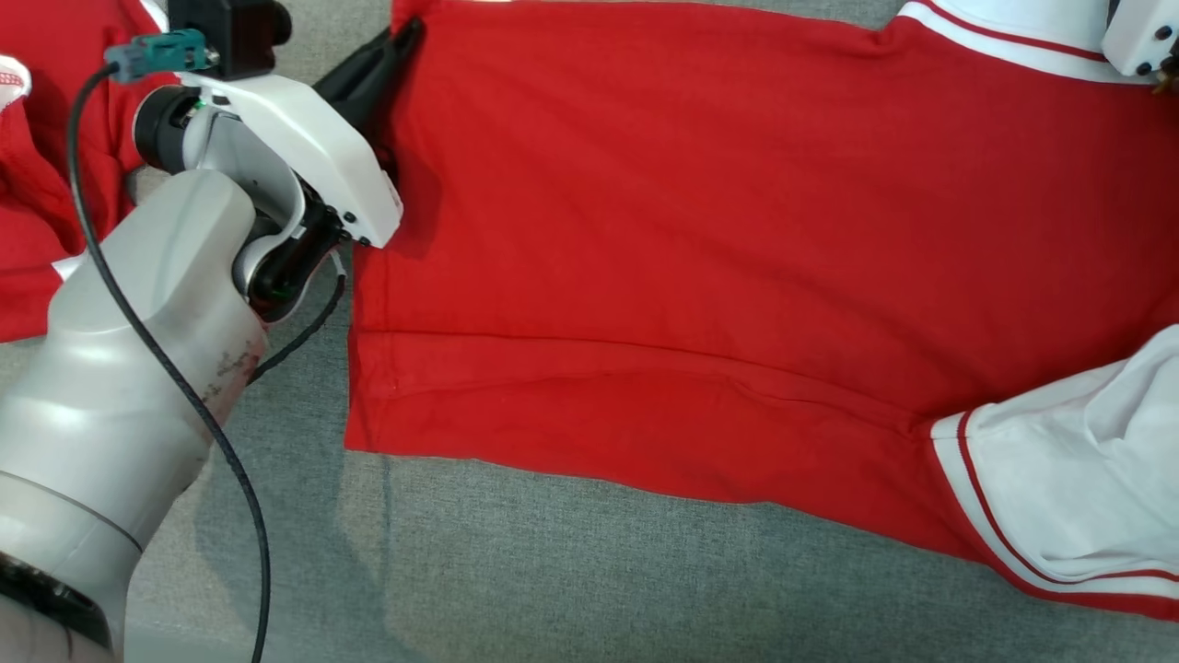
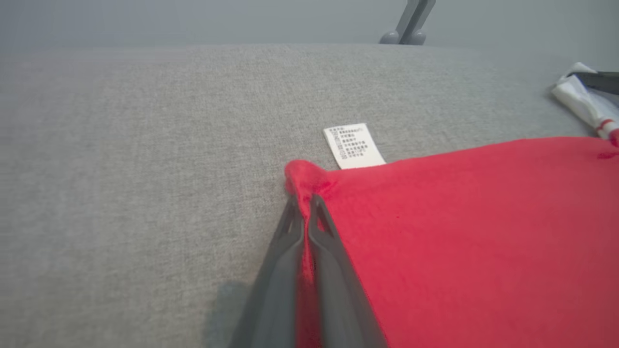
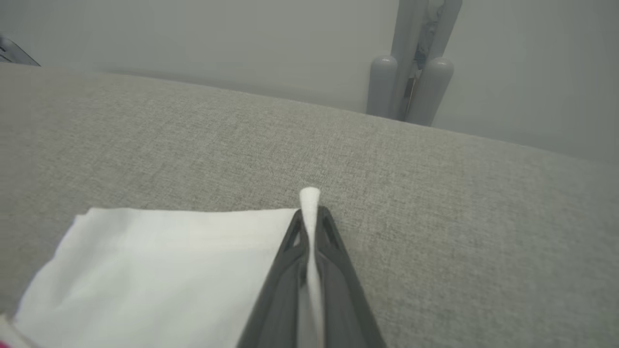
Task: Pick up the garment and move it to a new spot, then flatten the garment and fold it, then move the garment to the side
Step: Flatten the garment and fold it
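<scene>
My left gripper (image 2: 304,212) is clamped tight on a corner of the red garment (image 2: 459,232). The cloth bunches into a small nub just past my tips, and a thin strip of red runs down between the two dark fingers (image 2: 331,270). Just beyond that corner a white care label (image 2: 354,146) lies flat on the grey cloth surface (image 2: 121,169), touching the garment's edge.

My right gripper (image 3: 309,217) is closed as well, pinching the edge of a white sleeve (image 3: 169,270). A narrow fold of white stands up between the tips and pokes out above them. The rest of the sleeve lies flat to one side of my fingers.

From the head view, the garment lies spread sideways across the grey surface. Its straight hem is toward my left arm and its sleeves toward my right. My left fingers hold the far hem corner. The pale housing of my right gripper sits at the far sleeve, by its white band with the thin red stripe. The near sleeve (image 1: 1078,479) is white and rumpled, with a red stripe along its seam. A long crease runs across the red body near its front edge.

A black cable (image 1: 184,387) trails down my left forearm. A second red garment (image 1: 37,184) lies crumpled at the far left, apart from the first. A grey post (image 3: 411,82) stands beyond the surface.
</scene>
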`<state>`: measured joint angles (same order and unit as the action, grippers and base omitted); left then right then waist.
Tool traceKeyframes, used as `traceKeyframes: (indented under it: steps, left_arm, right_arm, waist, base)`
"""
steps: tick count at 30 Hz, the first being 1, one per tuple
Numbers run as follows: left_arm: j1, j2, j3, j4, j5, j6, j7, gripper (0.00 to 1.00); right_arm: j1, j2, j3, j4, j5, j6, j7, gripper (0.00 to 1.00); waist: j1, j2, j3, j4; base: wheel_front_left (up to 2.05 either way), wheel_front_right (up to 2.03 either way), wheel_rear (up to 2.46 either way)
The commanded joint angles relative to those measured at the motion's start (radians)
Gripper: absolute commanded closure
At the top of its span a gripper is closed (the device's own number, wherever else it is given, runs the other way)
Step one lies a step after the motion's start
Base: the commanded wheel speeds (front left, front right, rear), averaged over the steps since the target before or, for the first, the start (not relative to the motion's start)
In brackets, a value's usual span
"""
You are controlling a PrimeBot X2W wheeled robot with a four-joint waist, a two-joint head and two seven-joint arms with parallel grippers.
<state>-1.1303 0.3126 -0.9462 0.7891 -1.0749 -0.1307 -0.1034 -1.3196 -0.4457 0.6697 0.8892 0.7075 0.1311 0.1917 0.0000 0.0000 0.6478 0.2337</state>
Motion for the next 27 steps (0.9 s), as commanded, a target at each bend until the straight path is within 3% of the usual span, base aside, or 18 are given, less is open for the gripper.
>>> traceKeyframes:
  steps: [1, 8, 17, 27]
  left_arm:
    - [-0.011, 0.015, 0.002, 0.003, -0.020, 0.001, -0.005, 1.00]
    - [0.018, 0.081, 0.008, -0.067, -0.119, 0.001, -0.026, 1.00]
    - [0.062, 0.177, -0.013, -0.158, -0.168, 0.001, -0.019, 1.00]
    - [0.248, 0.304, 0.000, -0.370, -0.234, 0.000, -0.097, 1.00]
  right_arm:
    - [-0.006, -0.017, 0.009, -0.008, 0.014, 0.000, -0.012, 1.00]
    - [-0.004, -0.093, 0.069, -0.158, 0.100, 0.000, -0.091, 1.00]
    - [0.081, -0.178, 0.118, -0.356, 0.195, 0.000, -0.129, 1.00]
    - [0.355, -0.249, 0.051, -0.671, 0.330, 0.000, -0.178, 1.00]
  waist:
    - [0.0000, 0.0000, -0.002, -0.006]
    - [0.0000, 0.0000, -0.034, -0.045]
    - [0.0000, 0.0000, -0.063, -0.095]
    - [0.0000, 0.0000, -0.104, -0.139]
  base:
    - [0.00, 0.00, 0.00]
    - [0.00, 0.00, 0.00]
    - [0.00, 0.00, 0.00]
    - [0.00, 0.00, 0.00]
